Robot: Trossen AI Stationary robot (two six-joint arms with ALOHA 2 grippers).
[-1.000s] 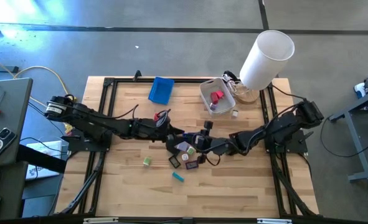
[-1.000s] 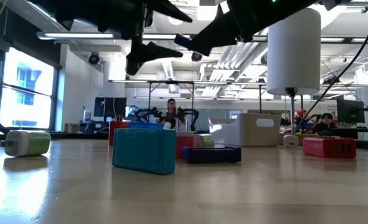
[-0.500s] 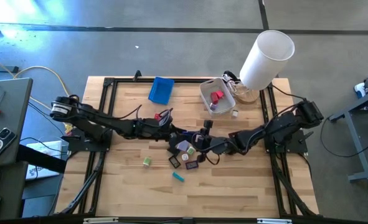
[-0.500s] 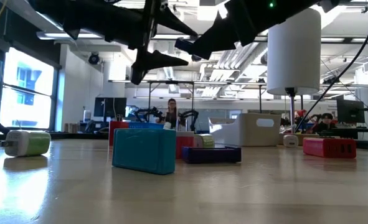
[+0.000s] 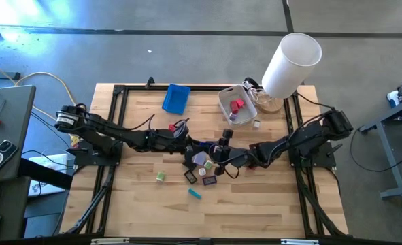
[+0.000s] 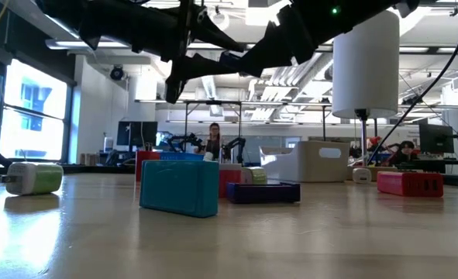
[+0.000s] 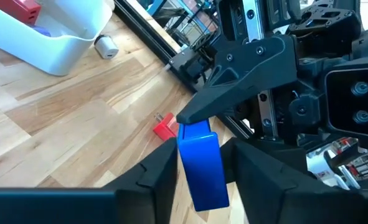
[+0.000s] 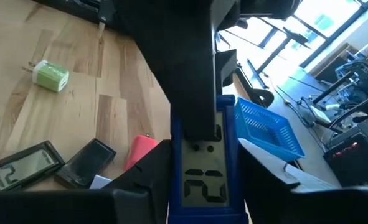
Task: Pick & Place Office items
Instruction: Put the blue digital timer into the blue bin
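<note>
Nearest in the low view: teal block (image 6: pixel 179 186) on the counter (image 5: pixel 255 204), with a green-and-white plug piece (image 6: pixel 33 177) off to one side. Just behind, lying flat: a purple piece (image 6: pixel 263 191), and farther across a red piece (image 6: pixel 411 183).

Above that cluster, at mid-counter, clear of the wood: blue clock (image 8: pixel 203 180) with a small display, gripped between the 2 arms. Sits between the jaws of the left gripper (image 7: pixel 202 155), which look closed on its sides. Also sits between the jaws of the right gripper (image 8: pixel 203 163), which look closed on it from the opposite end. Looks like a hand-over, with neither side let go yet. Long axis of the clock running along the line between the 2 wrists, so each gripper facing it end-on.

Farther back, on the right arm's side: translucent white bin (image 5: pixel 226 109), already holding a red item (image 5: pixel 237 105). Well apart from it, toward the left: blue tray (image 5: pixel 176 99). Right arm nearer the bin, but the left probably the one to carry on, once the right jaws part.
</note>
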